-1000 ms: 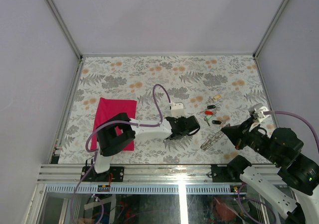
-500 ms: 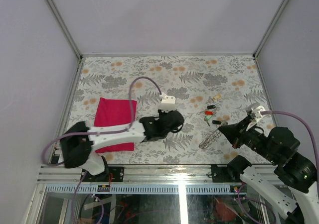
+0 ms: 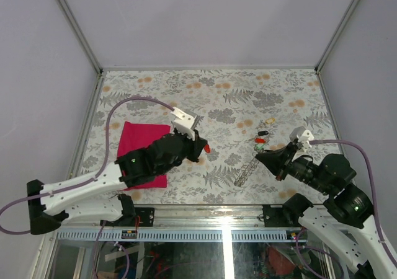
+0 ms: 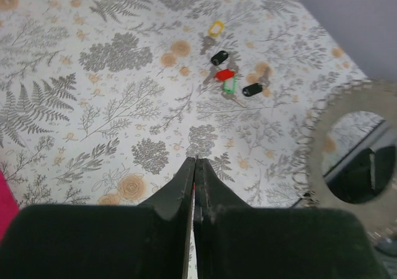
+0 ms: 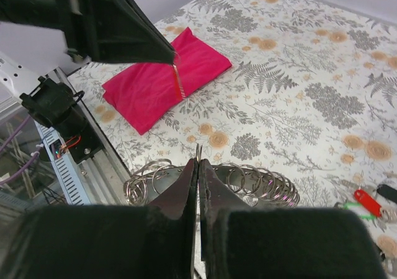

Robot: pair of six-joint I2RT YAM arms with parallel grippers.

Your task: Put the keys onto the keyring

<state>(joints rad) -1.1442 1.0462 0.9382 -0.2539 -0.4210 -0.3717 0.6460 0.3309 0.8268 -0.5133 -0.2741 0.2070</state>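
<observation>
My left gripper [image 3: 200, 146] is shut on a small red-headed key [image 3: 206, 148] and holds it above the table. In the right wrist view that key [image 5: 178, 80] hangs from the left fingertips [image 5: 162, 48]. In the left wrist view only a red sliver shows between the shut jaws [image 4: 196, 162]. My right gripper [image 3: 260, 157] is shut on the keyring [image 3: 246, 171], a silvery loop of coiled rings [image 5: 260, 183] held off the table [image 4: 322, 158]. The other keys [image 3: 263, 136] lie in a cluster, with yellow, black, red and green heads [image 4: 224, 74].
A folded magenta cloth [image 3: 139, 144] lies at the left, partly under the left arm [image 5: 164, 74]. The metal front rail [image 3: 198, 216] runs along the table's near edge. Grey walls close in the flowered tabletop [image 3: 211, 93].
The left arm has swung back and to the left and risen, carrying the red key. The right gripper has moved left with the keyring.
</observation>
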